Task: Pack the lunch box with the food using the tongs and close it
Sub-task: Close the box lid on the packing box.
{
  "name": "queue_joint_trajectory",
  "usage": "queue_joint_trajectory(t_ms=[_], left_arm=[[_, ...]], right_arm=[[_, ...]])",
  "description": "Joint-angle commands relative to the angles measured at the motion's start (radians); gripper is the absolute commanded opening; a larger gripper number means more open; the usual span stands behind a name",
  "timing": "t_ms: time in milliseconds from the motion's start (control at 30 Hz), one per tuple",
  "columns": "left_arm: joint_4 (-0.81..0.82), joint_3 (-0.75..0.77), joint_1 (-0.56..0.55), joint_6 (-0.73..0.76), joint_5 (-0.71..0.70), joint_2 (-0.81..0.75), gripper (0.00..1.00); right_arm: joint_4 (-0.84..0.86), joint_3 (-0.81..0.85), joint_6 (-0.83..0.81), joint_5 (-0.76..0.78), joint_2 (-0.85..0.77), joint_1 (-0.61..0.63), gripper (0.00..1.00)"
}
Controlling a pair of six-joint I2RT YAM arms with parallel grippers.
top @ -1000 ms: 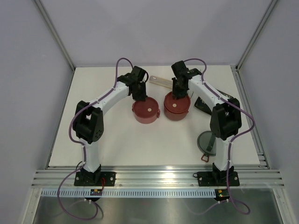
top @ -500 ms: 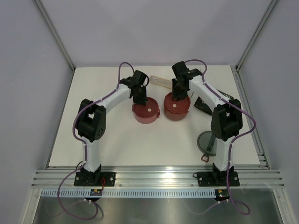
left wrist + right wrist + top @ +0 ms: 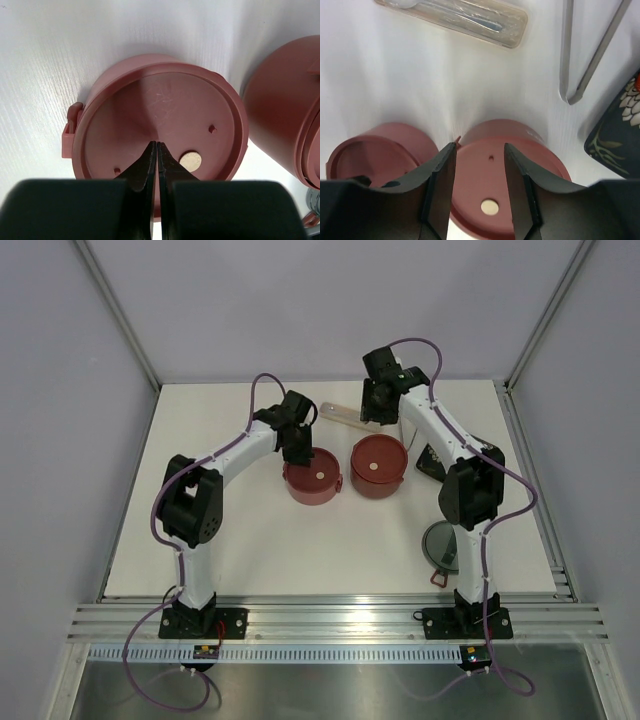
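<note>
A: Lunch box — where is it, and how will it handle?

B: It sits mid-back on the white table. The left maroon round bowl and the right maroon round bowl stand side by side, almost touching. Each has a flat maroon disc lid, the left one seated inside its rim, the right one loose on top. They look like rigid shells, probably light, and the smooth walls are likely slippery. I'd grip a rim or the side tab, not the wall. The grey round top lid with its red latch lies well apart, near the right arm's base.

A: Tongs? Food?

B: The slim silver metal tongs lie flat beyond the right bowl, between the long pale beige cutlery case and the black patterned tray. They look stiff but springy, thin and low on the table, so awkward to pinch. My guess is to take them across both arms around mid-length. No food is in view, since lids cover both bowls.

A: Arm poses?

B: The left arm is bent and reaches over the left bowl with its wrist pointing down. The left fingers are pressed together with nothing between them, tips over the disc lid beside its pale round spot. I can't tell if they touch it. The right arm stretches farther back and stands higher — over the far side of the right bowl. The right fingers are apart and empty, with the lid showing in the gap.
</note>
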Motion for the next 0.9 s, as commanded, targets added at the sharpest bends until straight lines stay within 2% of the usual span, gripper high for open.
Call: queue_joint_trajectory(t_ms=[0, 233, 500, 733, 867], left_arm=[[0.016, -0.007, -0.005, 0.017, -0.006, -0.061, 0.03], [0.021, -0.013, -0.005, 0.016, 0.001, -0.061, 0.03], [0.018, -0.013, -0.005, 0.016, 0.000, -0.060, 0.03], [0.016, -0.015, -0.005, 0.013, -0.008, -0.061, 0.03], [0.015, -0.009, -0.005, 0.017, -0.018, -0.064, 0.03]], right_arm=[[-0.039, 0.059, 0.005, 0.039, 0.076, -0.002, 0.50], [0.009, -0.033, 0.019, -0.011, 0.043, -0.002, 0.49], [0.001, -0.023, 0.013, 0.001, 0.031, 0.000, 0.49], [0.003, -0.016, 0.004, 0.035, -0.100, 0.000, 0.49], [0.009, -0.100, 0.002, 0.031, -0.179, 0.001, 0.49]])
